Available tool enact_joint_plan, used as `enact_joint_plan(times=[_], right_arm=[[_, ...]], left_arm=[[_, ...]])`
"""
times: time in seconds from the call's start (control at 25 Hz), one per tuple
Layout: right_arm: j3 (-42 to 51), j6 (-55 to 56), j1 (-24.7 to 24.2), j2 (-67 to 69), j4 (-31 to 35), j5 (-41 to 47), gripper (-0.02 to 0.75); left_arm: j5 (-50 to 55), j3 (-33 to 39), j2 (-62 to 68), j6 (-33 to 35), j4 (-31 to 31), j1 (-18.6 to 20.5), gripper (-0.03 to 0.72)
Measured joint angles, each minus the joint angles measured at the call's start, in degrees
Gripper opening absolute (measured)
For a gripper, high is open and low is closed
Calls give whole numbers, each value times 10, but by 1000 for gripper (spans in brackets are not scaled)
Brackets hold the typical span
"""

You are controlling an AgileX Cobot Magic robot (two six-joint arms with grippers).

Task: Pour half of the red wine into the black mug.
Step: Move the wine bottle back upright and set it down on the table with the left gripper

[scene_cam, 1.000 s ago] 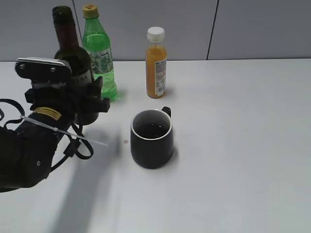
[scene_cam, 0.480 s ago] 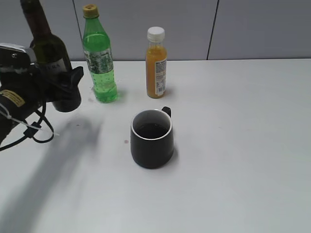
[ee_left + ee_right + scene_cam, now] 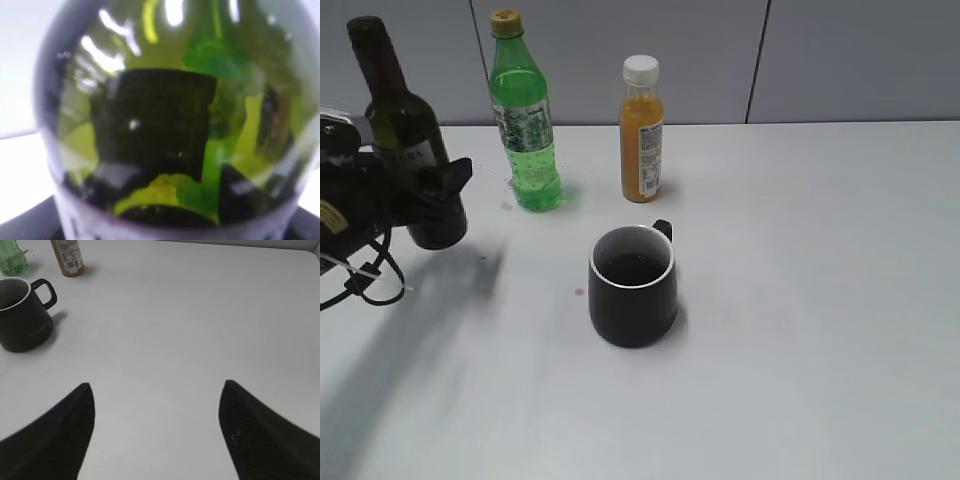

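Wine bottle: the dark green wine bottle (image 3: 405,150) is at the far left of the table (image 3: 800,300). It leans a little, with its neck tipped to the left. I cannot tell if its bottom touches the table.
Left gripper: the left gripper (image 3: 425,195) is pinching the fat lower part of the wine bottle. Its black fingers (image 3: 445,178) wrap around the bottle just under the pale label.
Close look at the bottle: in the left wrist view the wine bottle (image 3: 170,125) fills almost the whole picture. It is blurry green glass with bright spots, and a dark shape shows through it.
Black mug: the black mug (image 3: 633,285) stands upright near the middle of the table, well apart from the left gripper and to its right. Its white rim faces up and its small handle points to the back. There is dark liquid low inside it.
Right gripper: the right gripper (image 3: 155,432) has its two black fingers (image 3: 47,437) spread wide with nothing between them. It hangs over bare table. The black mug (image 3: 22,315) is up and to the left of it, well apart.
Other bottles: a bright green soda bottle (image 3: 523,120) and a small orange juice bottle (image 3: 641,130) stand at the back of the table, behind the mug. The soda bottle is near the wine bottle, on its right.
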Motion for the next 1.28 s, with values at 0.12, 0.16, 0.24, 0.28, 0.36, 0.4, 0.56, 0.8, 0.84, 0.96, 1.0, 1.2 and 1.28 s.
enact_joint_plan(times=[0.12,0.16,0.24,0.28,0.36,0.4,0.56,0.8,0.84,0.96,1.0,1.2,1.28], right_arm=[[0,0,0,0,0,0,585],[0,0,0,0,0,0,585],[0,0,0,0,0,0,585],[0,0,0,0,0,0,585],[0,0,0,0,0,0,585],[0,0,0,0,0,0,585],[0,-1,0,0,0,0,585],[0,-1,0,0,0,0,585],[0,-1,0,0,0,0,585],[0,0,0,0,0,0,585],[0,0,0,0,0,0,585],[0,-1,0,0,0,0,585],[0,-1,0,0,0,0,585]], left_arm=[[-20,0,29,-1,13,0,532],[-27,0,38,-1,16,0,532],[-33,0,59,-2,22,0,532],[-32,0,67,-2,25,0,532],[-40,0,78,-2,33,0,532],[-43,0,80,-2,35,0,532],[-50,0,83,-2,47,0,532],[-58,7,83,-2,53,0,532],[-62,14,81,-2,54,0,532],[-63,34,70,-2,55,2,532],[-62,38,66,-2,55,2,543],[-64,42,47,-3,37,2,678],[-66,43,42,-3,33,2,687]])
